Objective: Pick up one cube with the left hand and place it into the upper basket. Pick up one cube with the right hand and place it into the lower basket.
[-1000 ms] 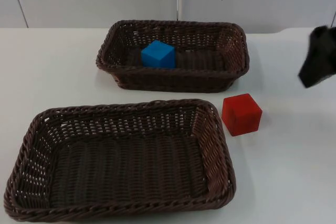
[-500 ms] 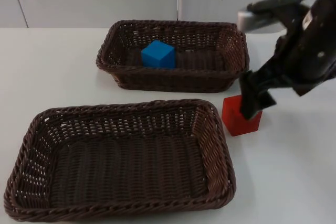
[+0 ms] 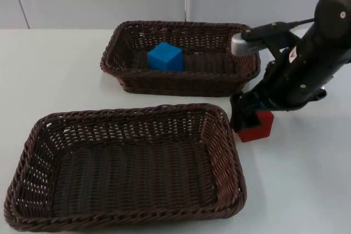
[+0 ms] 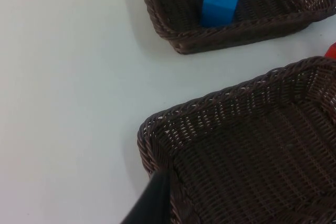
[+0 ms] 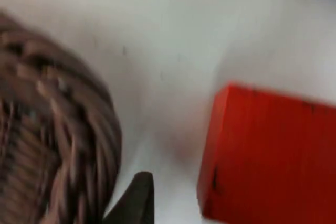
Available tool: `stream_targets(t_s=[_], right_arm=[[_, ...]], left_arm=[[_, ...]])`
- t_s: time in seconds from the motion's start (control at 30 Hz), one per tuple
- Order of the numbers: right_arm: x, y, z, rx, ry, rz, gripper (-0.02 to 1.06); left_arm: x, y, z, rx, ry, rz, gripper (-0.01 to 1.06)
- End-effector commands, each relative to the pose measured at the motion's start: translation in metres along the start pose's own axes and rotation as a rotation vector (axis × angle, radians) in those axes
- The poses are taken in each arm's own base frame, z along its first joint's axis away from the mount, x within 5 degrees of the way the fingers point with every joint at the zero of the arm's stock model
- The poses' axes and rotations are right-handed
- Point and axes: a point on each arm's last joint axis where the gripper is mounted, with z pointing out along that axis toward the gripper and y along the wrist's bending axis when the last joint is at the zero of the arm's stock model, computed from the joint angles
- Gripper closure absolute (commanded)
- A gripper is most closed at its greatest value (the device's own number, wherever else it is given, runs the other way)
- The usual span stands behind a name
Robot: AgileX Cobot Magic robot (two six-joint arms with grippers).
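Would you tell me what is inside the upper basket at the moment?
The upper basket holds one blue cube, resting on its woven floor towards one end. The near wall hides a strip of that floor, so anything lying flat there cannot be seen.

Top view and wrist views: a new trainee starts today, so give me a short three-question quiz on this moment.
1. True or false: the blue cube lies in the upper basket.
2. What colour is the cube under the right gripper?
3. The lower basket holds: A) one cube B) two cubes C) no cube.

Key: 1 true. 2 red; the red cube stands on the table. 3 C.
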Motion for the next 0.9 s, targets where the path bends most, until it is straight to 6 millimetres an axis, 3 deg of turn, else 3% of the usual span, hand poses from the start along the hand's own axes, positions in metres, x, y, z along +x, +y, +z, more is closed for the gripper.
stream_targets(t_s=[0.0, 0.17, 0.5, 0.6, 0.63, 0.77, 0.8, 0.87], right_arm=[[-0.007, 0.001, 0.002, 0.001, -0.067, -0.007, 0.02], [-0.005, 0.001, 0.014, 0.002, -0.081, -0.004, 0.02], [-0.004, 0.001, 0.015, 0.002, -0.076, -0.004, 0.03], [-0.004, 0.001, 0.015, 0.002, -0.075, -0.004, 0.21], [-0.004, 0.001, 0.015, 0.002, -0.075, -0.004, 0.21], [-0.004, 0.001, 0.015, 0.002, -0.073, -0.005, 0.64], [-0.004, 0.001, 0.015, 0.002, -0.073, -0.005, 0.64], [-0.004, 0.001, 0.012, 0.002, -0.07, -0.007, 0.87]], left_arm=[[0.001, -0.001, -0.001, 0.01, -0.011, -0.013, 0.14], [0.001, -0.001, -0.001, 0.01, -0.011, -0.013, 0.14], [0.001, -0.001, -0.001, 0.01, -0.011, -0.013, 0.14], [0.001, -0.001, -0.001, 0.01, -0.011, -0.013, 0.14], [0.001, -0.001, -0.001, 0.01, -0.011, -0.013, 0.14], [0.001, -0.001, -0.001, 0.01, -0.011, -0.013, 0.14], [0.001, -0.001, -0.001, 0.01, -0.011, -0.013, 0.14], [0.001, -0.001, -0.001, 0.01, -0.011, -0.013, 0.14]])
